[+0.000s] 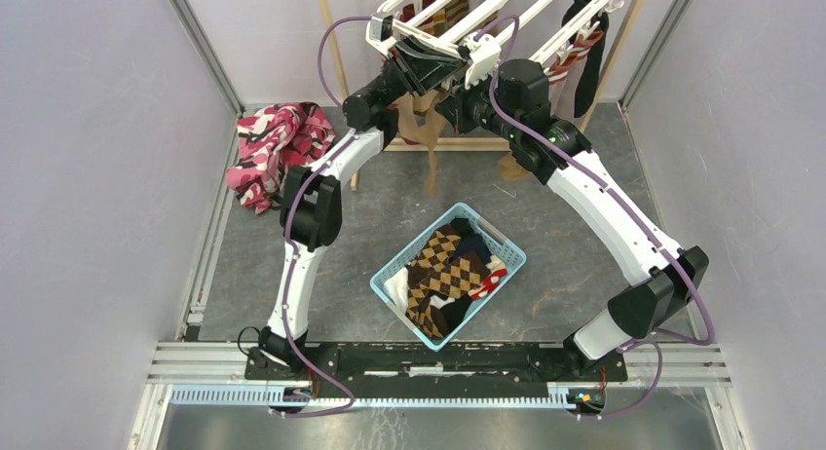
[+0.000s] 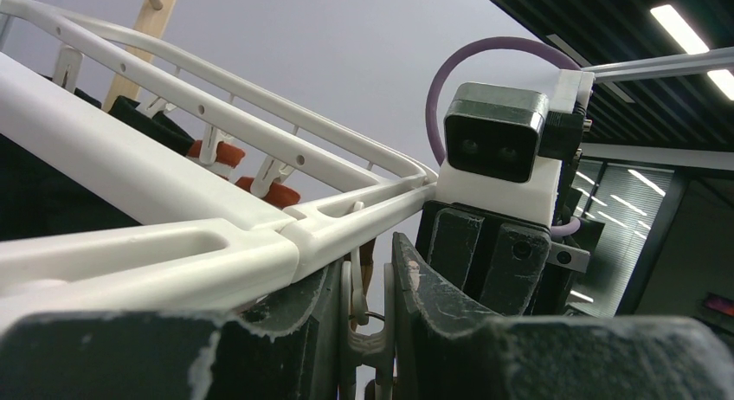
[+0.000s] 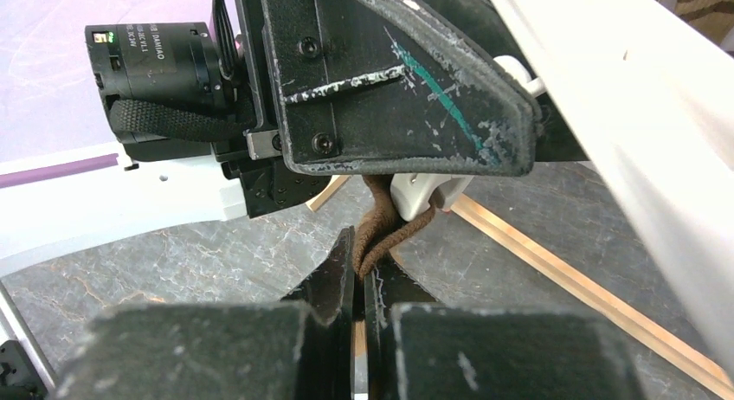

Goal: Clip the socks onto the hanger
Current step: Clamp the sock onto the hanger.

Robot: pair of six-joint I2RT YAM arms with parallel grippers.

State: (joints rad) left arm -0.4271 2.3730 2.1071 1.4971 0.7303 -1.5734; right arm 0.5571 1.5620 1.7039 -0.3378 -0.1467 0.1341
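Note:
The white hanger (image 1: 506,7) (image 2: 216,114) spans the top, with a black sock (image 1: 587,70) and a red-striped sock (image 1: 568,62) hanging on its right side. My left gripper (image 1: 429,68) (image 2: 369,268) is shut on a small white clip (image 2: 374,306) under the hanger's corner, squeezing its arms. Just below it, my right gripper (image 1: 450,104) (image 3: 362,251) is shut on the folded top of a tan sock (image 1: 430,143) (image 3: 385,231). That sock top reaches up to the clip's (image 3: 422,189) mouth. The sock's length dangles toward the floor.
A light blue mesh basket (image 1: 497,238) with argyle and other socks stands on the dark floor between the arm bases. A pink, red and black cloth (image 1: 278,146) lies at the left. A thin wooden frame (image 1: 458,143) (image 3: 563,279) stands under the hanger.

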